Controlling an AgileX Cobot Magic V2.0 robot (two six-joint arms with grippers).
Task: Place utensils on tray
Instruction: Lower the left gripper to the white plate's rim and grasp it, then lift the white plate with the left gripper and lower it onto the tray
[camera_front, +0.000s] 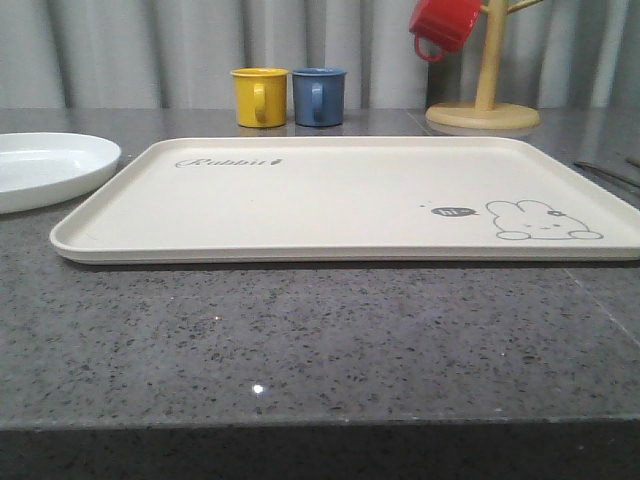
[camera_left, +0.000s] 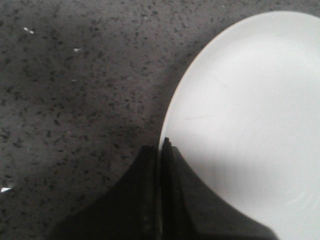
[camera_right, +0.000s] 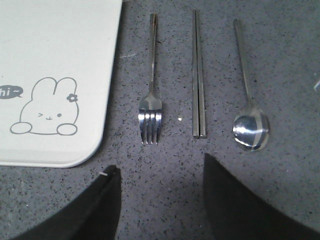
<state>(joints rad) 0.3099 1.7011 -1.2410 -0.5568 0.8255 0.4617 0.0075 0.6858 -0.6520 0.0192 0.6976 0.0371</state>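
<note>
The cream tray (camera_front: 330, 200) with the rabbit drawing lies in the middle of the speckled counter, with nothing on it. The white plate (camera_front: 40, 165) rests to its left. My left gripper (camera_left: 161, 145) is shut on the rim of the plate (camera_left: 250, 100), one finger on the outer side and one over the dish. Right of the tray (camera_right: 60, 50), a fork (camera_right: 151, 100), chopsticks (camera_right: 198, 75) and a spoon (camera_right: 250, 127) lie side by side. My right gripper (camera_right: 160, 167) hovers open above the counter just short of the fork tines and chopstick tips, holding nothing.
A yellow mug (camera_front: 260, 96) and a blue mug (camera_front: 319, 96) stand behind the tray. A red mug (camera_front: 445, 25) hangs on a wooden mug tree (camera_front: 485, 100) at the back right. Bare counter runs along the front edge.
</note>
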